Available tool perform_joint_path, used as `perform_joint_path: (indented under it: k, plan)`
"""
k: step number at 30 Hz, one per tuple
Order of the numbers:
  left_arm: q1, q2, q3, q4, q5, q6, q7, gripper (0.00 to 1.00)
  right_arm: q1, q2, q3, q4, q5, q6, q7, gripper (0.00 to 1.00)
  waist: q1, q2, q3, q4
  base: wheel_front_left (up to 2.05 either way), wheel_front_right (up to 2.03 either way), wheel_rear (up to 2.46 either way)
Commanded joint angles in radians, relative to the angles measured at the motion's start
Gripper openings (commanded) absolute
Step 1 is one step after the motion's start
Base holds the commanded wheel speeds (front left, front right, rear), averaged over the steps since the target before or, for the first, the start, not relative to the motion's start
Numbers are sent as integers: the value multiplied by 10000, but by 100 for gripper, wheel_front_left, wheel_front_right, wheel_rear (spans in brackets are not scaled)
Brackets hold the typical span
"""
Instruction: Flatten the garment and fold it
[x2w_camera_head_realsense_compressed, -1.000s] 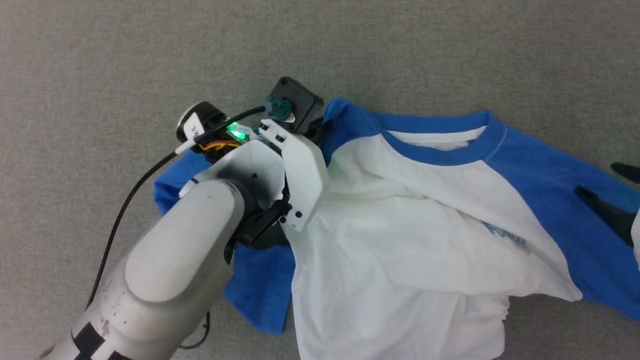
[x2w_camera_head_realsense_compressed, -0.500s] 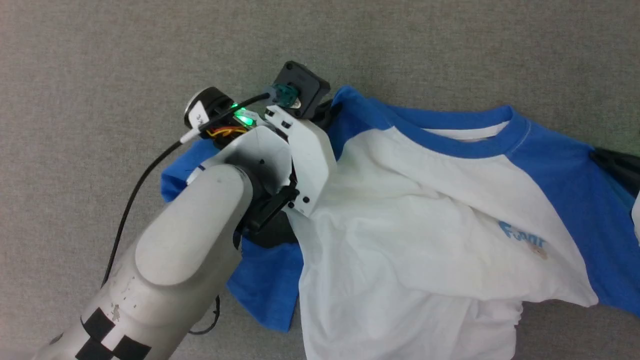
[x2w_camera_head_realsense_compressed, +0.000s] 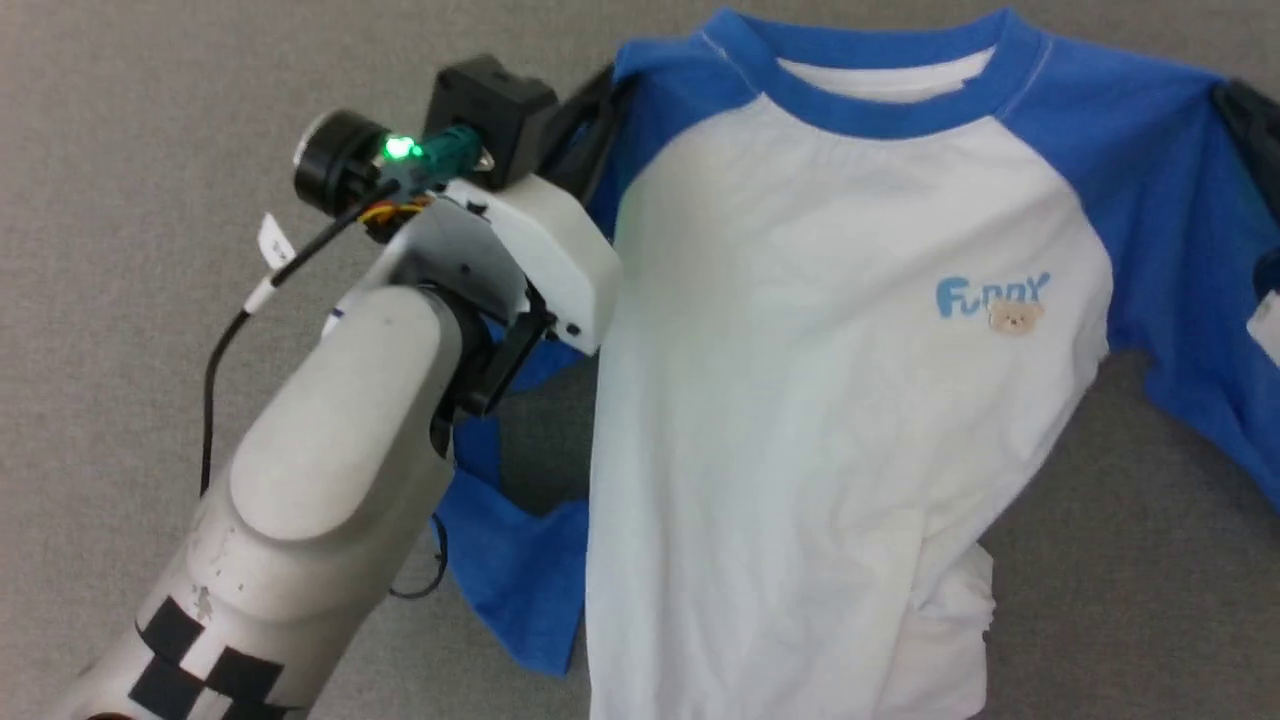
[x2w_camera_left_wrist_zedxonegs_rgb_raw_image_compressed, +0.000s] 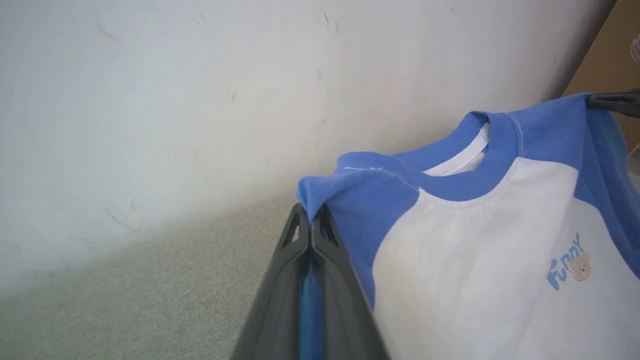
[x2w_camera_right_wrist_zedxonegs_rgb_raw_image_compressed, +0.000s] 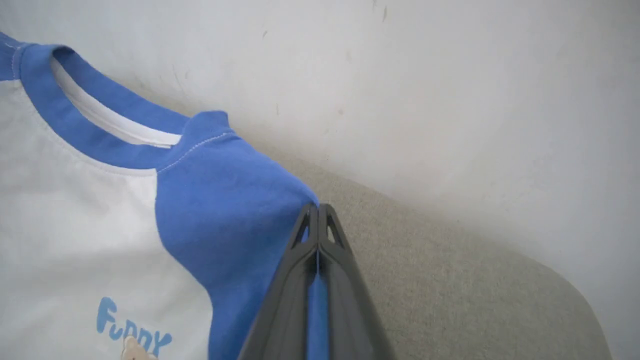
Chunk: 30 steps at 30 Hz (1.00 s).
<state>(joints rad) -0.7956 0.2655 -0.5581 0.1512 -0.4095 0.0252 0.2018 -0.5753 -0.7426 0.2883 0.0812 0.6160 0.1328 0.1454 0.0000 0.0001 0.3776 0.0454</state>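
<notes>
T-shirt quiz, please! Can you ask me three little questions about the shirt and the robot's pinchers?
1. True or false: the left gripper is shut on blue cloth of the T-shirt.
2. What does the print on the chest say? A) Funny B) Happy C) Sunny
3. Fill in the gap: the right gripper pinches a part of the shirt that is coloured ____.

Key: 1 true; 2 A; 3 blue.
</notes>
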Motion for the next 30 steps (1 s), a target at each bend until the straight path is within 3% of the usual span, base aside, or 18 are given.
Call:
perform_joint_path:
  k: [1, 10, 19, 30]
  plan:
    - [-321, 44, 141, -81, 122, 128, -165, 0, -296, 211, -170, 23, -180, -21, -79, 0, 0, -1, -910, -193, 0, 0, 0]
    - [-1643, 455, 746, 34, 360, 437, -47, 0, -1964, 1470, -488, -15, -1361, -21, 570, 0, 0, -1, -2479, -419, 0, 0, 0]
    - [-2980, 651, 1002, 1140, 98, 217, 799, 0, -3807, 2324, -248, 682, -1843, -21, 1265, 0, 0, -1, -3271, -553, 0, 0, 0]
    - [-3987, 827, 922, 1177, -267, -53, 2403, 0, -5176, 2455, 182, 839, -1578, -21, 2180, 0, 0, -1, -3246, -828, 0, 0, 0]
